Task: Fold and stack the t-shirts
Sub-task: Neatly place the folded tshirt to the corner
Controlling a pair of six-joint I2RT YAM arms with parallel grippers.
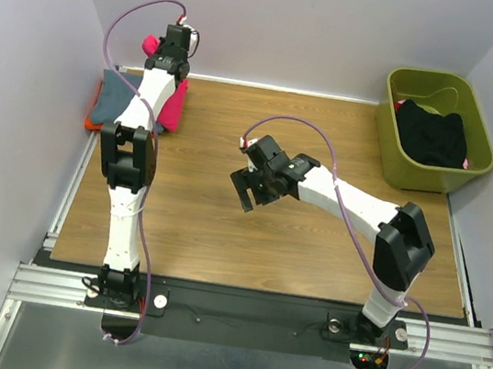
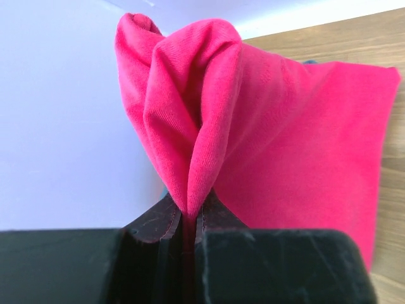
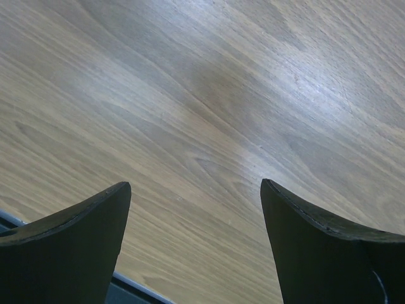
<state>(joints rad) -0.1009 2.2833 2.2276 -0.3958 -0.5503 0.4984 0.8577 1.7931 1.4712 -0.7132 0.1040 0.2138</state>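
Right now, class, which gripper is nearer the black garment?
Right. The right gripper hangs over mid-table, left of the black garment; the left gripper is far-left, clamping the pink shirt.

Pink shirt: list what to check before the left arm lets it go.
1. Left jaws shut on the pink shirt: ok.
2. Pink shirt flat: not ok, bunched at the pinch.
3. Blue-grey shirt on orange shirt in the far-left corner: ok.
4. Pink shirt squared over that pile: cannot tell, the left arm hides it.
5. Right jaws open, empty, above bare table: ok.
6. Black garment out of the green bin: not ok, it lies inside.
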